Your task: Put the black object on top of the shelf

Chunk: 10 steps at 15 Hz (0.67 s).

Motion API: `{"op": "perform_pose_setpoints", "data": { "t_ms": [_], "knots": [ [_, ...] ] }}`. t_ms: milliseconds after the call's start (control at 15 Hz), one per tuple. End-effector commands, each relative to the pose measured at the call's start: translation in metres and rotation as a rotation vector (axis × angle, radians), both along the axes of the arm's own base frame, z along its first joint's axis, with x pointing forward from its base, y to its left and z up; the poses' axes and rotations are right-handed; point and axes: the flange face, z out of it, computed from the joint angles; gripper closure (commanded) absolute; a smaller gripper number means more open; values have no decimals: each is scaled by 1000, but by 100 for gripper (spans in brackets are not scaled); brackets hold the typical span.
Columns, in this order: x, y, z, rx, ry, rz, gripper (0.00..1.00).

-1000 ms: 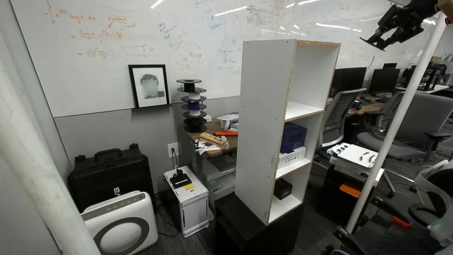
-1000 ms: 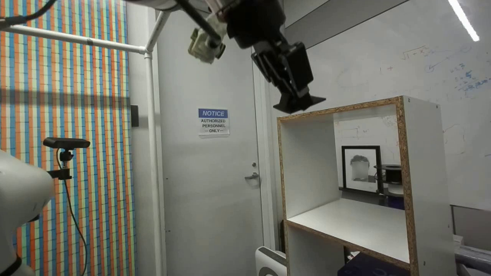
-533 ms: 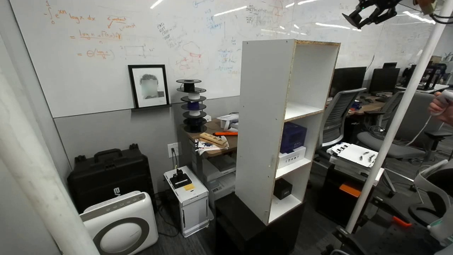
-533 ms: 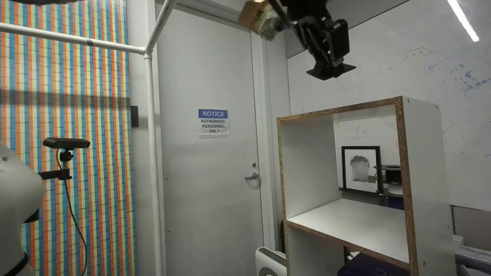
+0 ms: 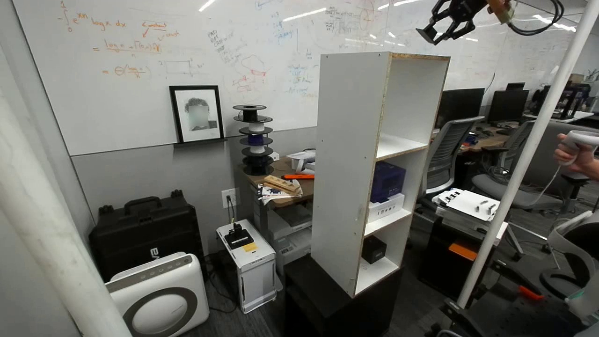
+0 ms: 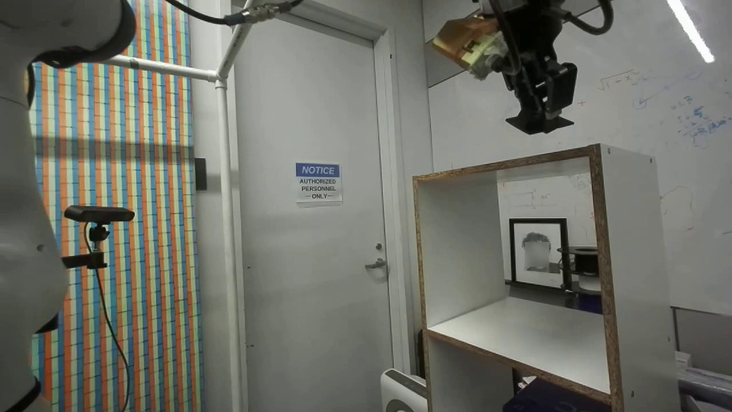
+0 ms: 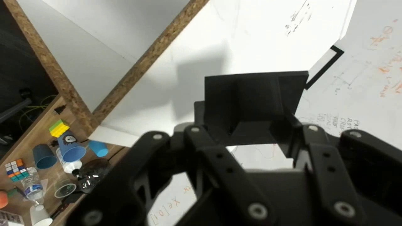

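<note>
We are finding the black flanged piece aloft, seemingly above the white top panel of the three-compartment shelf and apart from it, a shadow falling on that panel. The Robotiq gripper is clenching it, jaws pressing in from both sides (black on black, so we are not tracing the exact seam). We are reading the hold as deliberate: the piece is projecting past the jaws, so it should be meeting the panel first, and the height is probably keeping it clear of the particleboard front edge.

Against a second ago, we are seeing the gripper standing higher in both exterior views; against half a second ago, it is sitting slightly lower. A hand gripping a white controller is newly showing in an exterior view, while the purple box inside the shelf is staying put.
</note>
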Motion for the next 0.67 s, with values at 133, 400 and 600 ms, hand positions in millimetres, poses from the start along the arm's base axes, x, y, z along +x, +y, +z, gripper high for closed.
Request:
{"op": "perform_pose_setpoints", "data": {
  "t_ms": [133,400,600],
  "knots": [
    [47,-4,-3,32,90,3,22],
    [43,1,-3,26,147,23,0],
    [6,15,8,25,211,98,0]
  ]
}}
